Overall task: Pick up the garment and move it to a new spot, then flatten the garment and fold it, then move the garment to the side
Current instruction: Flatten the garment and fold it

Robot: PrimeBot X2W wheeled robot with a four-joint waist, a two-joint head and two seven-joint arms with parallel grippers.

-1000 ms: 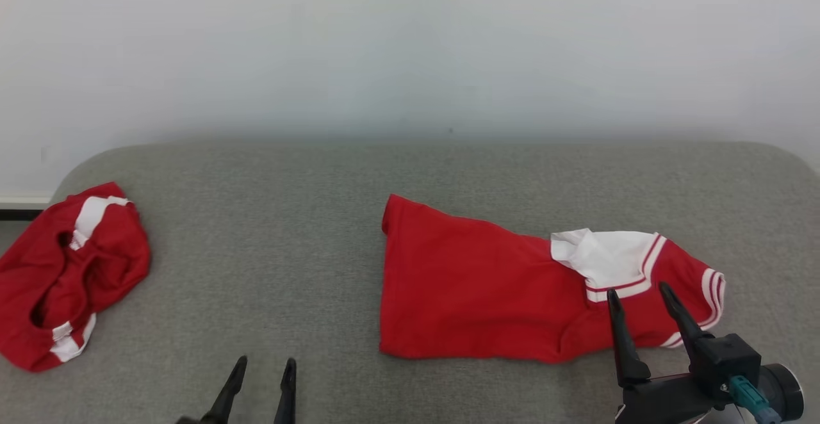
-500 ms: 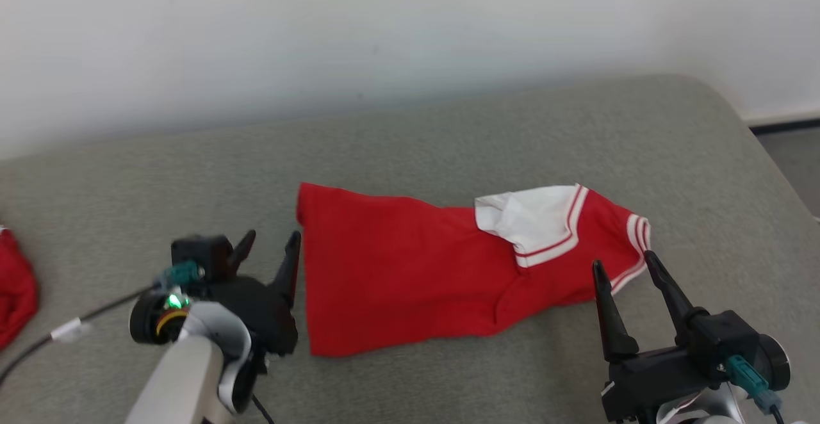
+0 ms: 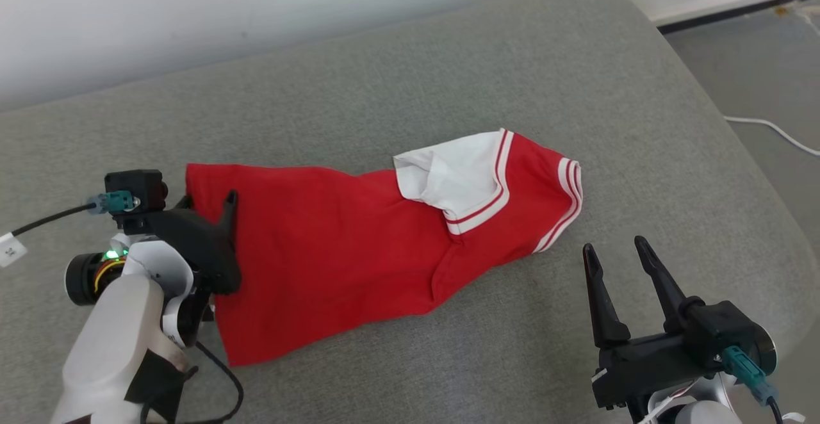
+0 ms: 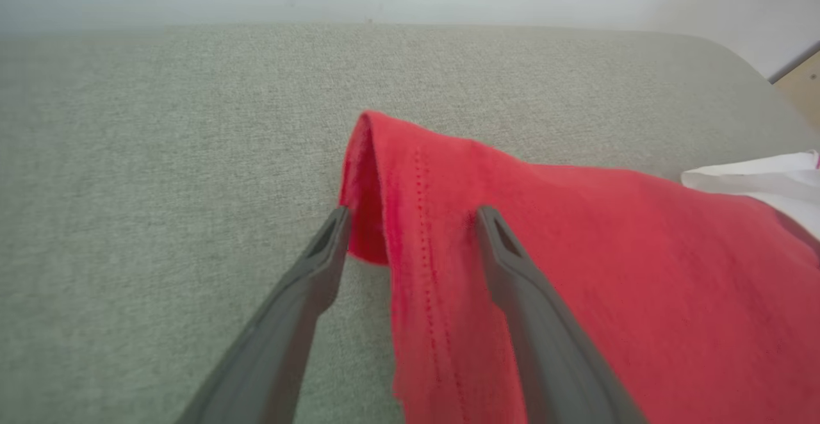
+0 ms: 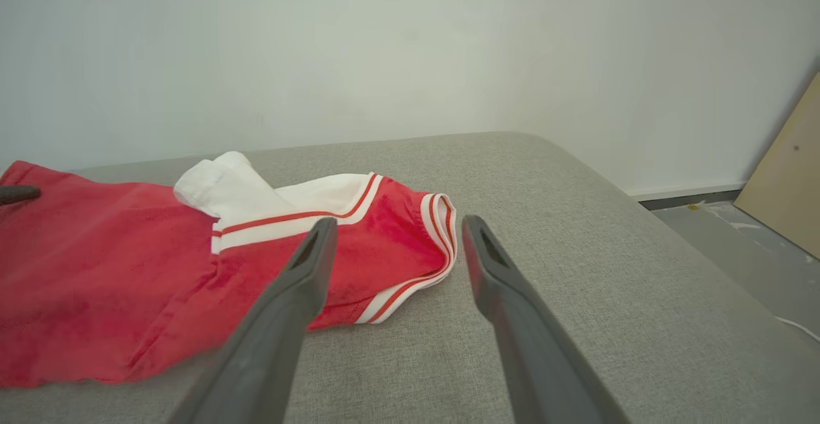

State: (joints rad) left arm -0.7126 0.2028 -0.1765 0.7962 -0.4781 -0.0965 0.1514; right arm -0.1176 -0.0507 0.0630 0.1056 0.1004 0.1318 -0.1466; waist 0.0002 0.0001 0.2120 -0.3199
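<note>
The right gripper [image 3: 613,244] is hovering at the near right, its jaws standing wide apart and holding nothing, just short of the striped sleeve [image 3: 564,196]; the left gripper [image 4: 411,211] is gaping too, its fingers straddling the hem at the red garment [image 3: 333,251]'s left edge; the garment is lying spread across the grey upholstered surface [image 3: 448,78]; beyond, a white cable [image 3: 775,130] is trailing over the floor [image 3: 756,59].

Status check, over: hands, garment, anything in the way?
Left hand open, straddling hem of red garment. Right hand open, short of its striped end. Garment lies ungripped on couch; nothing blocking.
</note>
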